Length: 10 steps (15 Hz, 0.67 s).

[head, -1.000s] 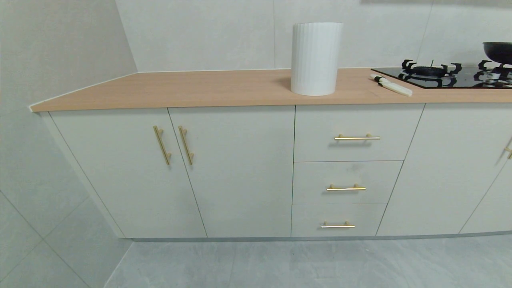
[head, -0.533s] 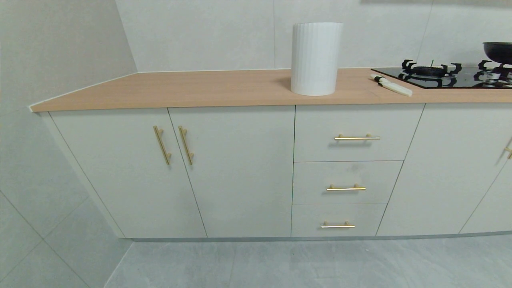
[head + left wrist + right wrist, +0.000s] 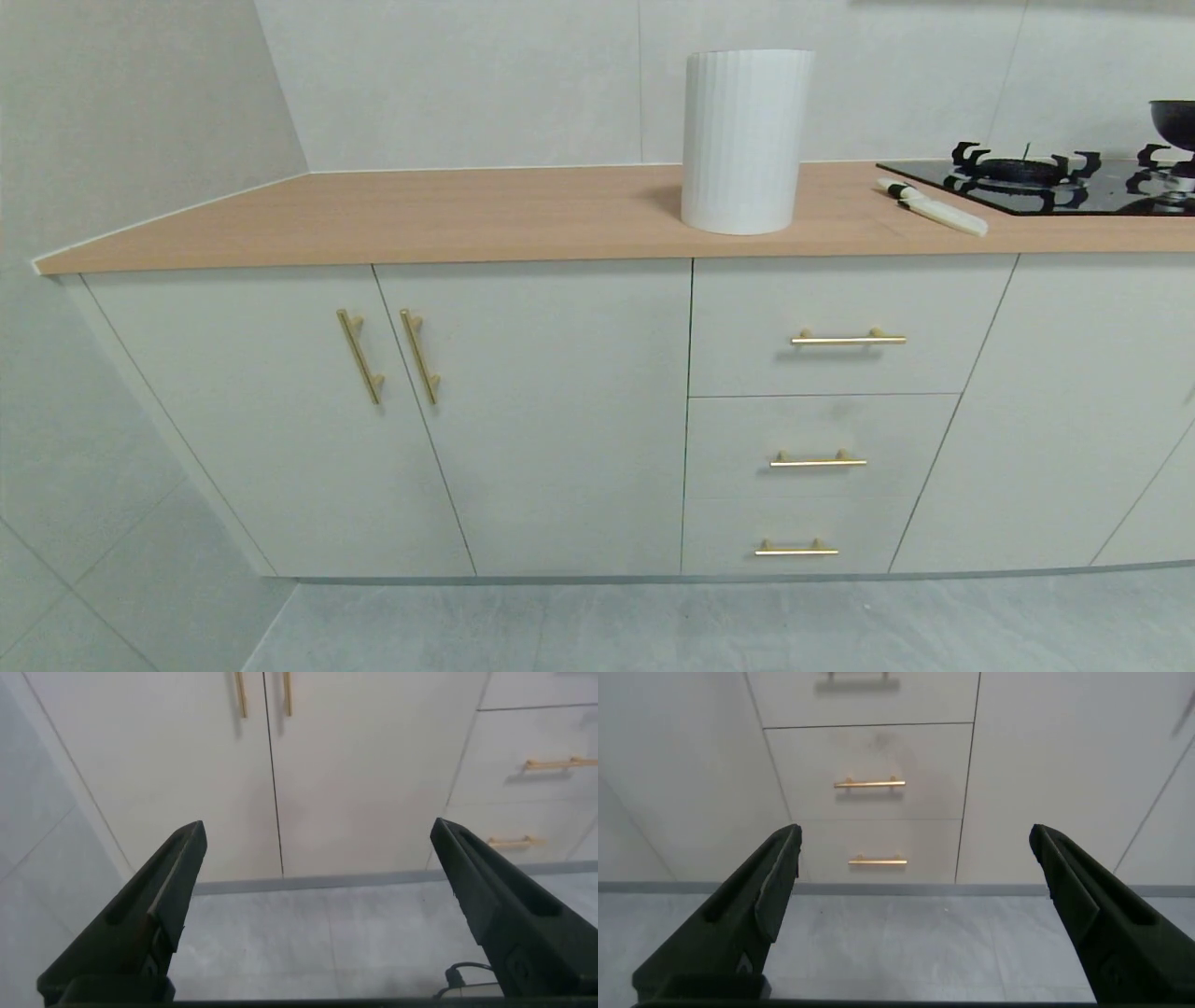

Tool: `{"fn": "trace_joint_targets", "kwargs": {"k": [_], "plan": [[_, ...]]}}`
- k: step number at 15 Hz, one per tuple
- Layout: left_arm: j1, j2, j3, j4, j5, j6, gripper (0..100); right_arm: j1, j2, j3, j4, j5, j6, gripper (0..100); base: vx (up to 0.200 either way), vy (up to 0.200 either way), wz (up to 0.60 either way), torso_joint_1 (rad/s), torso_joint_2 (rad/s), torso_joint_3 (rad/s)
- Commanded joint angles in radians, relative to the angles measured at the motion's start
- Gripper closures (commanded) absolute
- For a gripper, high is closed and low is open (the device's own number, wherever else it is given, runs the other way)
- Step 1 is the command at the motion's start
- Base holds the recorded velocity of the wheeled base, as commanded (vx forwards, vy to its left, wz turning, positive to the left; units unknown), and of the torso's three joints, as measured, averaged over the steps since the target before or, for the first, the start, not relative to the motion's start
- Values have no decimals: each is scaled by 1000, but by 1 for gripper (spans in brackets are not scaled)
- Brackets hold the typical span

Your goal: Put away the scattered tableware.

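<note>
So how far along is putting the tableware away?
Done: nothing visibly; the knife lies on the countertop between the white ribbed container and the gas hob. In hand: nothing; the left end effector and right end effector are open, empty, facing the cabinet fronts. Left: grasping the knife and stowing it, likely.

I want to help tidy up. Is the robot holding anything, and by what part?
Nothing. The left gripper and right gripper are both open and empty; the knife lies on the counter.
</note>
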Motion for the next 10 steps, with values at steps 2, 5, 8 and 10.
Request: {"fn": "trace_joint_targets", "kwargs": {"k": [2,5,8,10], "plan": [[0,0,0,0,0,0,0,1,2,0,0,0,0,0,200,0,0,7,7,2],[0,0,0,1,0,0,0,1,2,0,0,0,2,0,200,0,0,1,-1,5],[0,0,0,0,0,0,0,1,2,0,2,0,2,0,200,0,0,-1,2,1],[0,0,0,0,0,0,0,1,2,0,0,0,2,0,200,0,0,0,0,5]]}}
